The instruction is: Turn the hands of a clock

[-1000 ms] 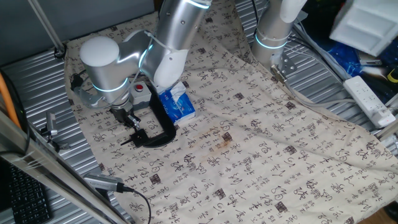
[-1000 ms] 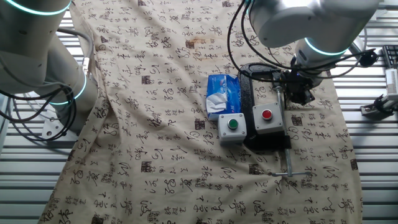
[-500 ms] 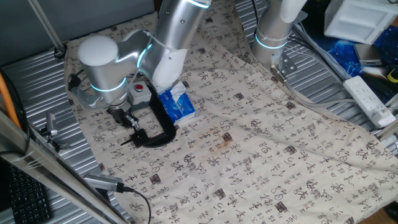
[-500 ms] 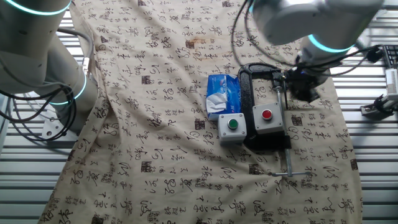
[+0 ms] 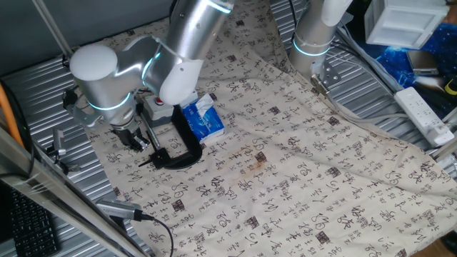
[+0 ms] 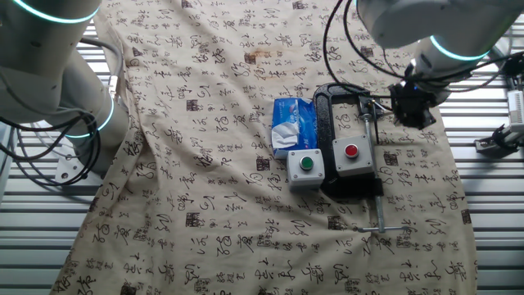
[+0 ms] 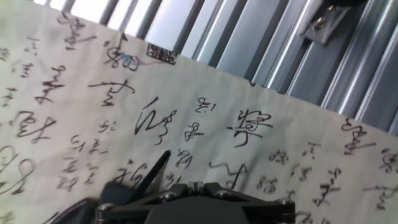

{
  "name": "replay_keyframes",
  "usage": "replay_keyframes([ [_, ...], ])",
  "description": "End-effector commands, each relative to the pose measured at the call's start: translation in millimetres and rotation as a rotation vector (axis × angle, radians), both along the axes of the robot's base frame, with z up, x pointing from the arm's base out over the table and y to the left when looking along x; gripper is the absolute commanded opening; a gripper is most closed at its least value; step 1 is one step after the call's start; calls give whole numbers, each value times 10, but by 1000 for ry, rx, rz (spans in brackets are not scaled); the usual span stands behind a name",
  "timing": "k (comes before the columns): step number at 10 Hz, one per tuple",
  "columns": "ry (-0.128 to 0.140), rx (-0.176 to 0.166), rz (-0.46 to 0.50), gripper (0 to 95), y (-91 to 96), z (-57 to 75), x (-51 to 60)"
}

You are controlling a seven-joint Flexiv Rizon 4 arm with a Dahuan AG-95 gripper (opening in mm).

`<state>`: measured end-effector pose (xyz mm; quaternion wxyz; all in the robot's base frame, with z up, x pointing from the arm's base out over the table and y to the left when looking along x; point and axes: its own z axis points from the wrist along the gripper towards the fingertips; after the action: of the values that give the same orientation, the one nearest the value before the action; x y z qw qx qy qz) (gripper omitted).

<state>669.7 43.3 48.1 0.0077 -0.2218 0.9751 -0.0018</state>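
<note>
the c-clamp (image 5: 178, 146) lies flat on the cloth (image 5: 300, 164), its screw toward the edge — i hold the gripper (image 5: 134, 137) just beside it; the jaw is closed.

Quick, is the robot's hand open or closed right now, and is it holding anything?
Gripper: closed; it holds nothing that shows, beside the clamp.

On the worktop (image 6: 205, 205), two button boxes (image 6: 304, 168) sit side by side, a carton (image 6: 293, 125) just behind them. The clamp (image 5: 178, 146) lies beside the carton, the red-button box (image 5: 158, 155) in its jaw.
</note>
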Motion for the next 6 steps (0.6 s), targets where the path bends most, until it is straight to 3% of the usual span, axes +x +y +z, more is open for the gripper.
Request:
replay_keyframes([
  [1, 16, 4, -51, 0, 136, 120, -5],
  [3, 32, 9, -109, 0, 306, 238, -23],
  [6, 70, 19, -207, 0, 502, 551, -220],
])
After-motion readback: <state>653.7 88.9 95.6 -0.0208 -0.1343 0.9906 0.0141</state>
